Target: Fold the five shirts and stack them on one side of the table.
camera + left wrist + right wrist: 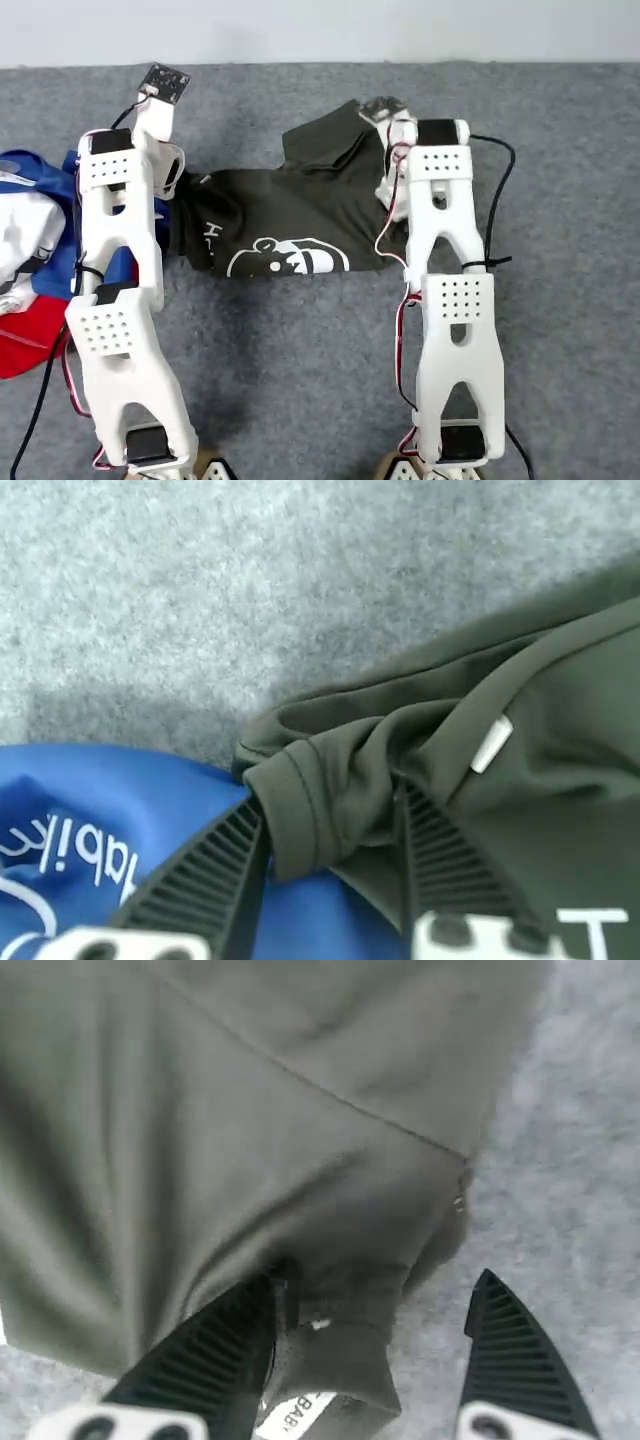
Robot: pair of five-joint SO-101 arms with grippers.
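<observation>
One olive shirt (290, 215) lies print-up mid-table, its long axis running from arm to arm. The left gripper (328, 802) is part open around a bunched edge of it, which overlaps a blue shirt (150, 810). The right gripper (378, 1282) gapes wide at the opposite edge, holding nothing.

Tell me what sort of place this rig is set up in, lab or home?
Most likely a lab or workshop test bench: a grey carpet-like table cover, a bare white wall behind, and the left arm and right arm over a dark green shirt beside a pile of shirts.
</observation>
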